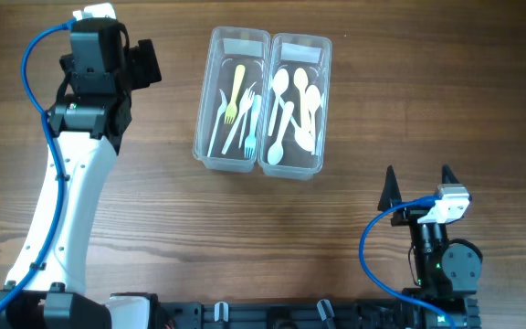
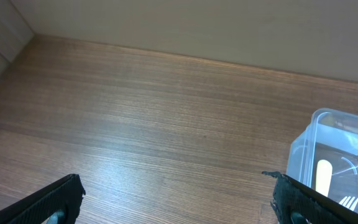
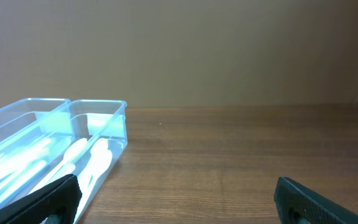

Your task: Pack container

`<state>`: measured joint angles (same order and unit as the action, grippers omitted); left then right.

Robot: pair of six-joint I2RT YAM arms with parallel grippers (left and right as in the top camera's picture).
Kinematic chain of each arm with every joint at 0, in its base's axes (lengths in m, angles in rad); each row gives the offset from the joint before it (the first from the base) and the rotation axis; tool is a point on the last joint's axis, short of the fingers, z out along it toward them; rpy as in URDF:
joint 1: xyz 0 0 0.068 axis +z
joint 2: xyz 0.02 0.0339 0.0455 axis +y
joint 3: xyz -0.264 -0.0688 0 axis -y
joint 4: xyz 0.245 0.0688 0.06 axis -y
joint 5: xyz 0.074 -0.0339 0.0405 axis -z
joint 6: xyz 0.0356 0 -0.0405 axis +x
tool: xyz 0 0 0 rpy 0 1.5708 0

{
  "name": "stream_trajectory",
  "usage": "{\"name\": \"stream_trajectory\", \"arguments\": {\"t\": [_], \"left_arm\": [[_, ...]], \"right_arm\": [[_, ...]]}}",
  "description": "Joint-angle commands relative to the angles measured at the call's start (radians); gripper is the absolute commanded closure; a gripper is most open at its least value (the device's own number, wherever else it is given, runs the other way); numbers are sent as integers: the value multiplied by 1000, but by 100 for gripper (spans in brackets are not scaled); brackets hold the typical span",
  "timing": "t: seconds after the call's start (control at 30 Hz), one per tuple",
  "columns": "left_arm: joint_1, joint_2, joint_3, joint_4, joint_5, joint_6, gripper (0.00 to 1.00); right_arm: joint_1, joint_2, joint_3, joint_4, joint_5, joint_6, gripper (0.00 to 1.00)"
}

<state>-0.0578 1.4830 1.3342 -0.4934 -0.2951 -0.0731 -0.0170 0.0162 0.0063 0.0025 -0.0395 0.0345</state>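
Note:
Two clear plastic containers stand side by side at the back middle of the table. The left container [image 1: 210, 128] holds several forks [image 1: 237, 100], yellow, white and pale blue. The right container [image 1: 322, 100] holds several white spoons [image 1: 290, 114]. My left gripper [image 1: 144, 64] is open and empty, left of the containers; the left wrist view shows a corner of the fork container [image 2: 303, 155] beside its right finger. My right gripper [image 1: 418, 185] is open and empty near the front right; the right wrist view shows both containers [image 3: 104, 118] ahead at left.
The wooden table [image 1: 354, 228] carries nothing else. The left arm [image 1: 62, 210] stretches along the table's left side. A blue cable [image 1: 373, 247] loops by the right arm base. A wall edge [image 2: 166, 53] runs behind the table.

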Motion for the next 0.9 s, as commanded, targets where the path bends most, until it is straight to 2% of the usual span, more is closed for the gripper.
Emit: {"name": "stream_trajectory", "arguments": {"t": [0.0,0.33,0.47,0.57,0.83,0.87], "left_arm": [[4,5,5,2,-13,-13,0],[4,2,5,2,-13,-13,0],[4,-70,5,2,-13,-13,0],[4,-188,5,2,-13,-13,0],[4,-659,5,2,-13,-13,0],[4,-805,5,-16,-13,-13,0]], "right_arm": [[-4,-12,-1,2,14,20,0],[-4,-12,-1,2,14,20,0],[-4,-12,-1,2,14,20,0],[-4,-12,-1,2,14,20,0],[-4,-12,-1,2,14,20,0],[-4,-12,-1,2,14,20,0]]}}
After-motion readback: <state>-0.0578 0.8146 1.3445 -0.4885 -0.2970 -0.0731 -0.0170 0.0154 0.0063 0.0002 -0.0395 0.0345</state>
